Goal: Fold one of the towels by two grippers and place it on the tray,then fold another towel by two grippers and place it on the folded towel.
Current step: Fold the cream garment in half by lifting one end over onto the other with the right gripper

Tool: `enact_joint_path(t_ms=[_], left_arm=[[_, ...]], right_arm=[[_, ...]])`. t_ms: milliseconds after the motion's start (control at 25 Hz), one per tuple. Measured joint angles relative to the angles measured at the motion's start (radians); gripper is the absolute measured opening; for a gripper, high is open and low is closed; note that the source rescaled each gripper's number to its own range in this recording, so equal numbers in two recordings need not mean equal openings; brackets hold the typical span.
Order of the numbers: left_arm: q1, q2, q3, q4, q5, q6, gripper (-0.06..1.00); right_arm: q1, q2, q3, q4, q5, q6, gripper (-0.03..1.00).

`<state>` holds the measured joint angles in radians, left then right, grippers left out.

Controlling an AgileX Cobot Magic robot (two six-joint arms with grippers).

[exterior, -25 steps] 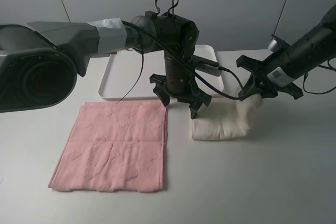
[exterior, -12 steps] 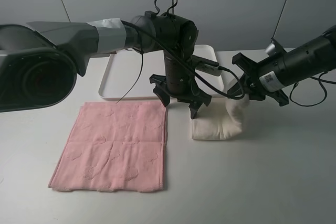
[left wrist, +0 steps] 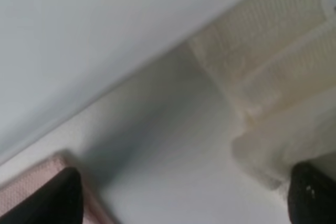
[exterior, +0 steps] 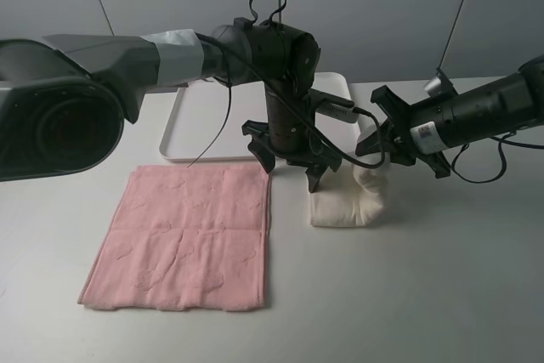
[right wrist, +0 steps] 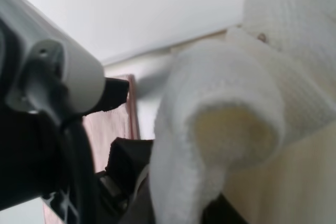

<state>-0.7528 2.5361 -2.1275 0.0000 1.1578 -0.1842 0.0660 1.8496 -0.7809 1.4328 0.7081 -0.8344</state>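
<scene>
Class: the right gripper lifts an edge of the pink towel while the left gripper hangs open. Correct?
No: the right gripper lifts the cream towel; the pink towel lies flat, as the exterior high view shows. The left gripper does hang open.

exterior high: even, diffuse overhead light, slightly dim with a grey cast; sharp throughout. shadows on the white tabletop (exterior: pixel 442 295) faint and soft-edged. left wrist: wholly blurred, a broad dark shadow band across the surface. right wrist: cream terry towel (right wrist: pixel 220 129) too close, out of focus, brightly lit, nearly washed out.
</scene>
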Motion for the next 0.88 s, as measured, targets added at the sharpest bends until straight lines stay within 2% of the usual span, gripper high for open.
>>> enact_joint_path(t_ms=[240,600,880], left_arm=[[0.002,0.000,0.000,0.000,0.000,0.001,1.00],[0.004,-0.004,0.000,0.000,0.000,0.004,1.00],[0.055,-0.064,-0.059,-0.014,0.049,0.033,1.00]], right_arm=[[0.043,0.040,0.002,0.067,0.000,-0.066,0.08],[0.043,0.042,0.002,0.071,0.000,-0.090,0.08],[0.048,0.042,0.002,0.071,0.018,-0.093,0.08]])
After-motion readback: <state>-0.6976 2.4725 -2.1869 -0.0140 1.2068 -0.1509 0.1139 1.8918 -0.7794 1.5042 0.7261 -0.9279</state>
